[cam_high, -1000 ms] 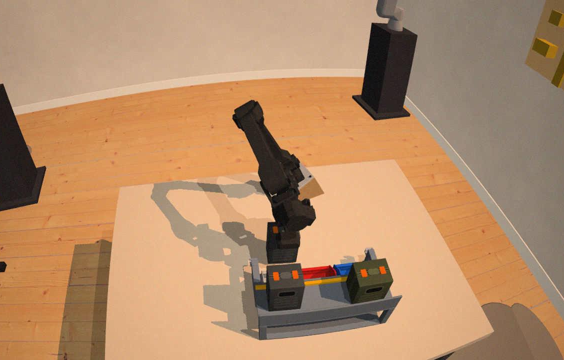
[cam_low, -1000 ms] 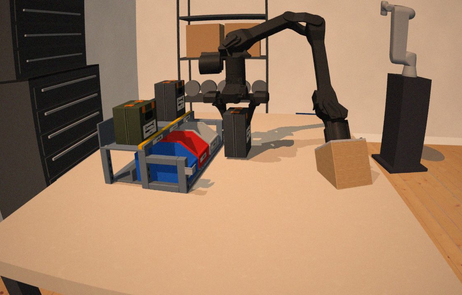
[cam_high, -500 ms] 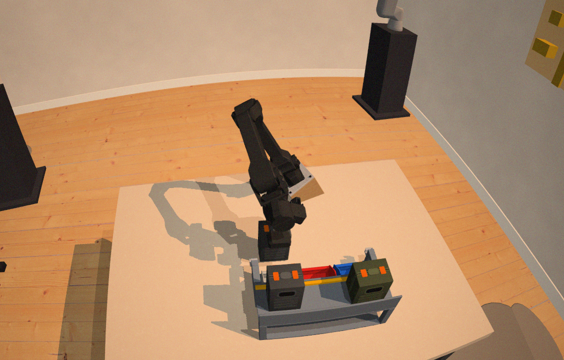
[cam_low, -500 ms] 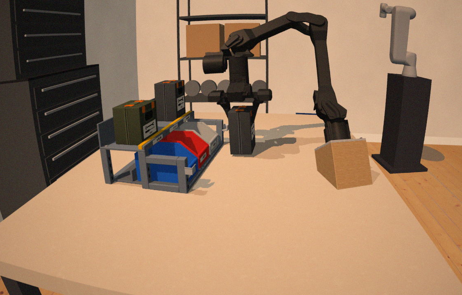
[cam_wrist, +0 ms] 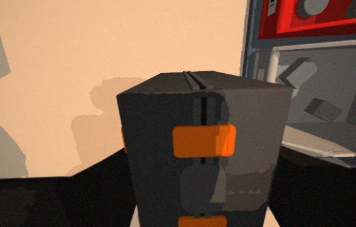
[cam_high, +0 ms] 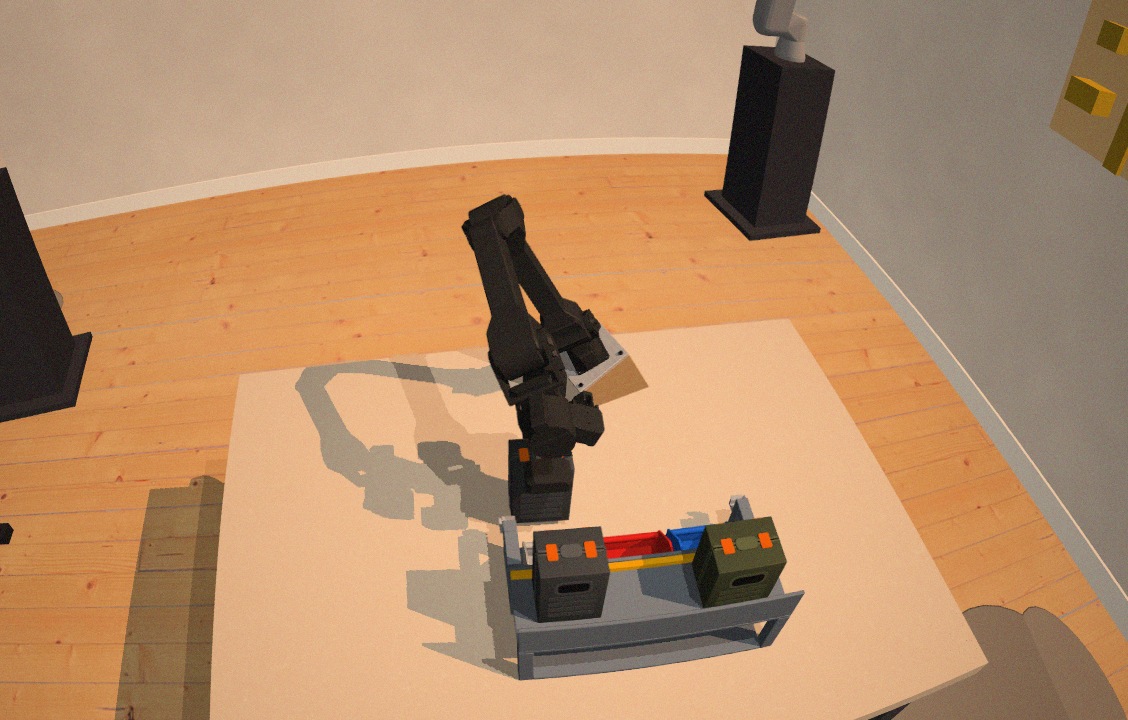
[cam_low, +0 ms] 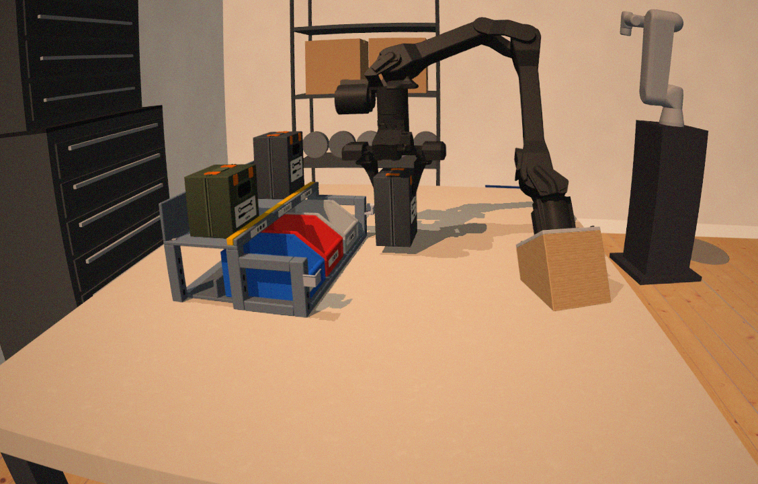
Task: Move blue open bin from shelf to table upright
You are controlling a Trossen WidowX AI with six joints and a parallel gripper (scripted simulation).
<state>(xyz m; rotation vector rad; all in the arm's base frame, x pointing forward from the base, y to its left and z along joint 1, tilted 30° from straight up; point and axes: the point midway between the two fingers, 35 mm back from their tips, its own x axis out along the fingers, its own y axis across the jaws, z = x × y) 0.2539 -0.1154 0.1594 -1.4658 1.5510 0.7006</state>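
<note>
One dark grey case is clamped between the gripper's wide-set fingers just in front of the shelf's bin side, near the far end, seemingly resting on the table, probably moved to unblock the blue open bin on its lower level.

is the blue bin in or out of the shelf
In: the blue bin sits on the shelf's lower level beside the red bin.
</note>
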